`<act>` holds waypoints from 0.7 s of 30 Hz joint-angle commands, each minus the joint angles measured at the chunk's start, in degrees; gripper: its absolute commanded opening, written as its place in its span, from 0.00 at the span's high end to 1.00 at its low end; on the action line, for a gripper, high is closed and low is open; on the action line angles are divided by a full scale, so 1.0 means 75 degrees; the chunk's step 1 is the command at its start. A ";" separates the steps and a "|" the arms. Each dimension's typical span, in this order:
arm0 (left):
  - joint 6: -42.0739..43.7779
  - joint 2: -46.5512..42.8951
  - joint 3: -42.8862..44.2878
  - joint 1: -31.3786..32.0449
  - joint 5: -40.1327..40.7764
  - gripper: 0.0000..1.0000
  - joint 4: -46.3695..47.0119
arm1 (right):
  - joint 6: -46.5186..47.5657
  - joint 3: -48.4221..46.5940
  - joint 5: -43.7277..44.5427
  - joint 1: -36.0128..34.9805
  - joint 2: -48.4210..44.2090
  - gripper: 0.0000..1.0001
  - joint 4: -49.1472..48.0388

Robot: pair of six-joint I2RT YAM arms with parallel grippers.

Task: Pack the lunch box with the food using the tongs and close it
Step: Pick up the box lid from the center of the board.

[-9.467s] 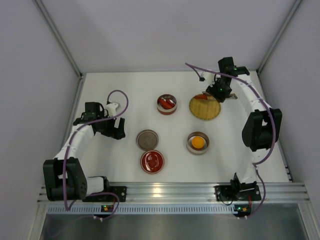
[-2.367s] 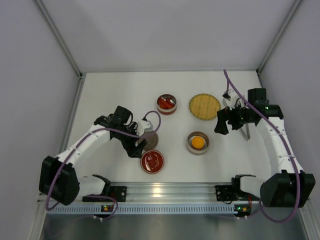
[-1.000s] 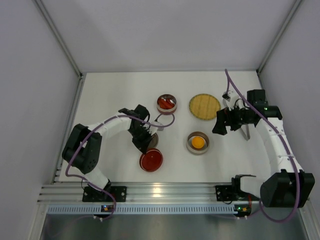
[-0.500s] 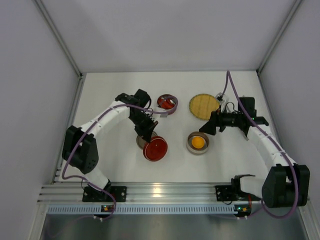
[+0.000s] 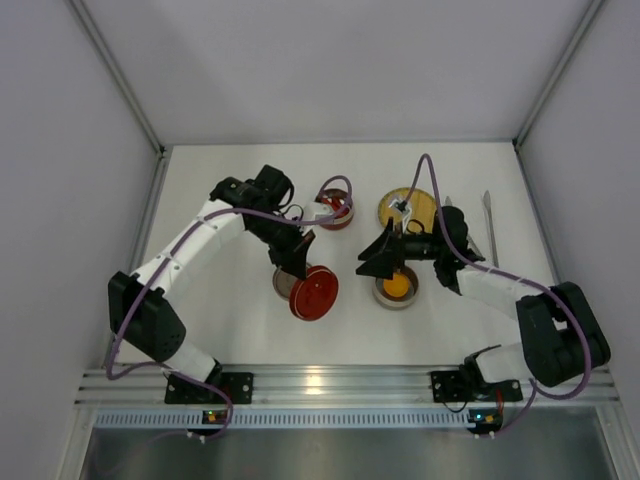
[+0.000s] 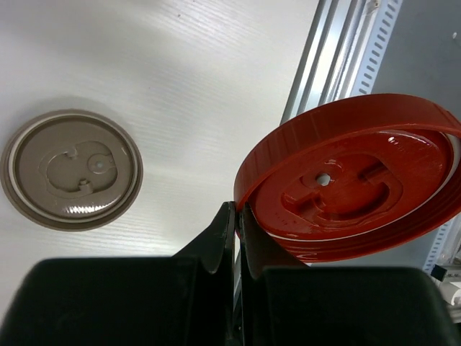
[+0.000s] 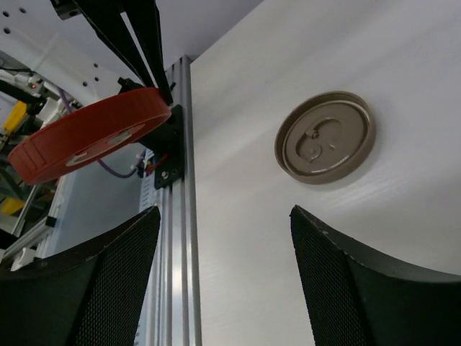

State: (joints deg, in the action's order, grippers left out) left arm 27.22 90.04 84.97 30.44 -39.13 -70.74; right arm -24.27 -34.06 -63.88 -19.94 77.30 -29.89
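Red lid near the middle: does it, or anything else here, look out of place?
The red lid hangs tilted in the air, pinched at its rim by the left pincer. The tongs lie alone at the far right. Nothing looks spilled.

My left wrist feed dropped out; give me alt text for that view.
The left claw pinches the rim of a red lid, held tilted clear of the white table. A grey-brown lid lies flat on the table, left in frame.
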 commanded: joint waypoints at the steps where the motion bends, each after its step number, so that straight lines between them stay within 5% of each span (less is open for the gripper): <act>1: 0.0412 -0.0497 0.0272 -0.0038 -0.0816 1.00 -0.0213 | -0.1788 0.0147 -0.0284 -0.0340 0.0415 0.28 -0.3991; 8: -0.0030 -0.0989 -0.0032 -0.0728 -0.2268 1.00 0.0523 | -0.5264 0.0054 -0.0307 -0.0399 0.1703 0.30 -0.8182; 13: -0.0756 -0.1492 -0.0629 -0.1256 -0.3018 1.00 0.1661 | -0.5789 0.0064 -0.0167 -0.0376 0.1718 0.32 -0.8673; 17: -0.0701 -0.1318 -0.0747 -0.1363 -0.3780 1.00 0.1196 | -0.3496 0.0124 -0.0026 -0.0399 0.0490 0.29 -0.5842; 18: -0.0596 -0.1248 -0.0736 -0.1363 -0.3933 1.00 0.0706 | -0.1947 0.0077 0.0032 -0.0388 -0.0256 0.26 -0.4977; 20: -0.0092 -0.1084 -0.0712 -0.1363 -0.4284 1.00 0.0177 | 0.0410 -0.0343 0.0288 -0.0411 -0.1556 0.20 -0.1011; 21: 0.0072 -0.1060 -0.0747 -0.1363 -0.4321 1.00 -0.0081 | 0.2582 -0.0670 0.0209 -0.0399 -0.1657 0.18 0.0269</act>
State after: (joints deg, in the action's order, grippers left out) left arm 23.68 81.38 79.66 20.29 -63.24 -65.54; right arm -40.56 -33.50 -63.42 -22.11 74.00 -52.14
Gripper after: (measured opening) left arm 0.025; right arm 0.806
